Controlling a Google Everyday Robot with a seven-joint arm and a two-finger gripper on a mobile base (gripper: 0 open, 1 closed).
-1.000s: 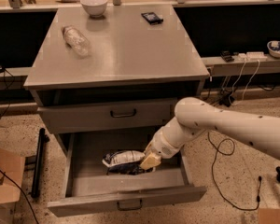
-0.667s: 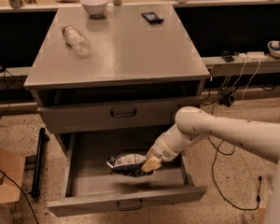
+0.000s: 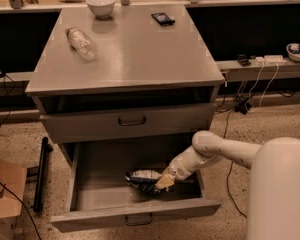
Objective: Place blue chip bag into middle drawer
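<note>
I have 1 camera view, looking down on the desk [image 3: 140, 49] and its 2 handled fronts.

The middle drawer [image 3: 135, 216] is pulled well out and its tray is open from above. The blue chip bag [image 3: 142, 178] lies inside on the tray floor, right of centre and nearer the front wall than the back. To the bag's left there is a wide stretch of bare floor up to the left wall. To its right there is only a short gap before the right wall.

The gripper [image 3: 164, 181] is down inside the tray at the bag's right end. Its fingers are opening at that edge of the bag. My arm [image 3: 215, 151] comes in over the drawer's right rim and passes just under the upper drawer front [image 3: 130, 121], which is closed above it. Headroom there looks tight.

On the desk, well apart from all this, a clear bottle [image 3: 81, 43] lies on its side at the left. A white bowl [image 3: 100, 5] sits at the back edge, and a small dark packet [image 3: 163, 18] lies flat at the back right.

On the floor, a black bar [image 3: 40, 174] lies left of the drawer, and cables [image 3: 230, 134] hang to the right.
</note>
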